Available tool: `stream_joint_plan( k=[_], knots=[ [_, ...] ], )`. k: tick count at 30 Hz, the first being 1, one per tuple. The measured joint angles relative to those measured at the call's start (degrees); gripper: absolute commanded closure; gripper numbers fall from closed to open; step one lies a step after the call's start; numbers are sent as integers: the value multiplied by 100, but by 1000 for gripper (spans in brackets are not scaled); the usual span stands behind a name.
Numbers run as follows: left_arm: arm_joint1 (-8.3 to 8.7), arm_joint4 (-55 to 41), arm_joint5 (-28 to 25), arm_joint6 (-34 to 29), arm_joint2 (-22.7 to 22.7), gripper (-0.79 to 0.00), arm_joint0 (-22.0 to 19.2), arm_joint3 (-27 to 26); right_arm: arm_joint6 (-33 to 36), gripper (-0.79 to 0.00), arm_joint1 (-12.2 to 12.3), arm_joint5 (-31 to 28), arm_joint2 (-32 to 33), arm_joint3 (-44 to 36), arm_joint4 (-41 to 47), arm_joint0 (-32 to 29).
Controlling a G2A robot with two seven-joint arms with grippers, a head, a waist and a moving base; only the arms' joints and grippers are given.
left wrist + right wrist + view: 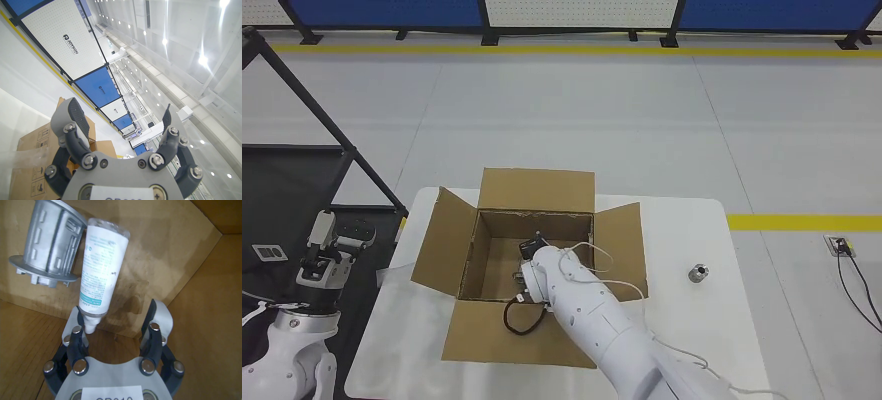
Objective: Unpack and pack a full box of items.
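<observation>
white table [712, 230], open box [537, 190], my right gripper [118, 309] inside
spread wide, empty, bottle [103, 268] just beside it; left gripper [121, 108] also spread, empty

From my remote desk: my right arm [587, 305] wears a smooth white shell, with a thin white cable [594, 246] and a black cable [508, 318] looped beside it. My left arm [297, 345] is white too, ending in grey and black. The left gripper [122, 109] and right gripper [118, 313] match: a pale grey plate [113, 376], black linkages [75, 345] pinned by silver screws [81, 366], light grey finger shells, and a white label [113, 392] at the base. The pads [78, 113] are black and ribbed.
</observation>
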Motion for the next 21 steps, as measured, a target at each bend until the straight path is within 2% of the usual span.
stream_joint_plan(
  k=[4,9,11,13,14,21],
  knots=[
    [0,0,0,0,0,-785,0,0,-49,-329,7,173,37,89,4,53],
    [0,0,0,0,0,-785,0,0,-48,-403,19,264,67,126,-16,149],
    [0,0,0,0,0,-785,0,0,-58,-628,29,224,73,131,-40,191],
    [0,0,0,0,0,-785,0,0,-121,-767,42,168,71,134,-81,220],
    [0,0,0,0,0,-785,0,0,-157,-785,50,121,70,136,-98,230],
    [0,0,0,0,0,-785,0,0,-530,-785,152,-386,89,250,-198,313]
  ],
)
